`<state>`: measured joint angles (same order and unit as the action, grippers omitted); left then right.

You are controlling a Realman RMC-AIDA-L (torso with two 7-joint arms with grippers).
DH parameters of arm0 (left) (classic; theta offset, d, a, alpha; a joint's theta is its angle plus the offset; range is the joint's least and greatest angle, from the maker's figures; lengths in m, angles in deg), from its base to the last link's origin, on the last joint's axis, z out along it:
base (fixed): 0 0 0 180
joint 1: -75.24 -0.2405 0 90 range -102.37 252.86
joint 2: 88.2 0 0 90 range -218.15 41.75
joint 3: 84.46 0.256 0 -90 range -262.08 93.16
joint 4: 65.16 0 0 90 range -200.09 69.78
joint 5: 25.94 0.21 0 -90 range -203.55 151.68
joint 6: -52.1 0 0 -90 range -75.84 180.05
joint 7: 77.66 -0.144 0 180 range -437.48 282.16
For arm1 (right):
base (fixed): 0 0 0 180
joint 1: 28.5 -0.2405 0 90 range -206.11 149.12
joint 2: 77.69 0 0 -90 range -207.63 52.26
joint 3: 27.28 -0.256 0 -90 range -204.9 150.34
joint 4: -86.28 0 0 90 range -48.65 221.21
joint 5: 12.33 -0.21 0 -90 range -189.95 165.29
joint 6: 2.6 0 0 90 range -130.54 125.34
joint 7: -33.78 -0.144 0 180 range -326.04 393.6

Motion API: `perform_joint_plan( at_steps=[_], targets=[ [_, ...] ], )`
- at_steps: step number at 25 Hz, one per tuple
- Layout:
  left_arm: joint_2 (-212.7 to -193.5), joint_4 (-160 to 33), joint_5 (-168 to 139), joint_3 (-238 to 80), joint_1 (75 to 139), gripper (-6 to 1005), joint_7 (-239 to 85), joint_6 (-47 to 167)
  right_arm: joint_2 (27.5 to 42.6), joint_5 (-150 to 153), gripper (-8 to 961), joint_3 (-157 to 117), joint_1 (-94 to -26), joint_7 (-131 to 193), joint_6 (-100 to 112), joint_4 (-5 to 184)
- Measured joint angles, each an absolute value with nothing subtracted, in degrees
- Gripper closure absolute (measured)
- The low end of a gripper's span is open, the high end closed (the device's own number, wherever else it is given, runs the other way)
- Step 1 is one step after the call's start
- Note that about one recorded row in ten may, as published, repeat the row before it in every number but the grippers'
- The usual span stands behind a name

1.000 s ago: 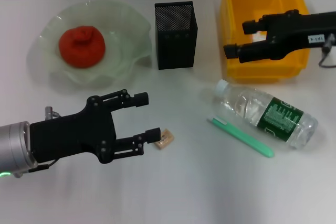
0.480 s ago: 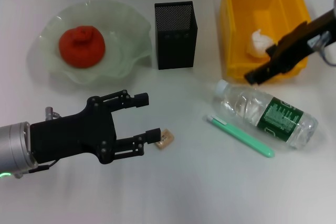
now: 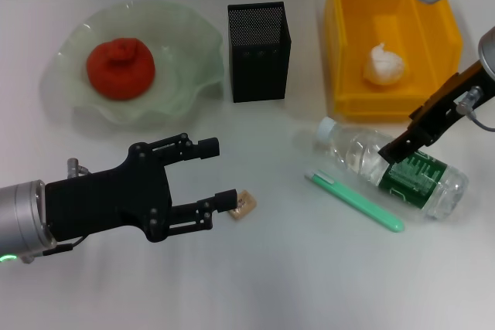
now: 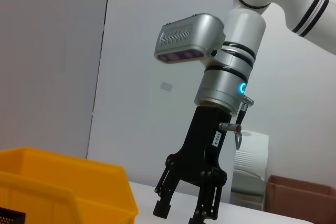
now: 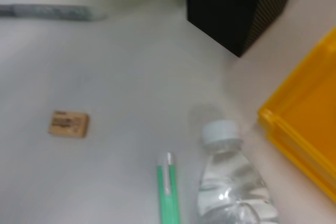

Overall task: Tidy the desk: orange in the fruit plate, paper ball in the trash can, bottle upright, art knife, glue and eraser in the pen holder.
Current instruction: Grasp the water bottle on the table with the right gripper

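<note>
Your right gripper [image 3: 392, 151] hangs just over the bottle [image 3: 390, 166], its jaws wide apart and empty as the left wrist view shows them, tips near the edge of the green label. The bottle lies on its side on the counter [image 3: 294, 268], long axis running from the white cap, which points toward the pen holder [image 3: 258, 52], away to the base at your right. So the body sits directly beneath those jaws, and the right arm is clearly the nearer one for standing it up. A grip across the body would, I judge, need the jaws set square to that axis.

Your left gripper [image 3: 216, 172] sits well above the counter with jaws spread wide and holding nothing; the eraser [image 3: 243, 204] lies just beyond its lower fingertip, but well below it.

A green knife [image 3: 354, 202] lies beside the bottle, roughly parallel. The orange [image 3: 121, 68] rests in the plate [image 3: 186, 32], the paper ball [image 3: 384, 64] in the yellow bin.
</note>
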<state>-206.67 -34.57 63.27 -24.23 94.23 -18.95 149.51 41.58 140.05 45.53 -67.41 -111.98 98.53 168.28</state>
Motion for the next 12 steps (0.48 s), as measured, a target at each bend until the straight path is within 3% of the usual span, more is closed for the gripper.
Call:
perform_joint_plan(
  at_steps=[12],
  targets=[
    [-206.76,-34.66,63.27,-24.13,94.23,255,-18.95,149.45,41.76,143.07,114,46.47,-67.4,-112.34,97.83,165.0]
  ],
)
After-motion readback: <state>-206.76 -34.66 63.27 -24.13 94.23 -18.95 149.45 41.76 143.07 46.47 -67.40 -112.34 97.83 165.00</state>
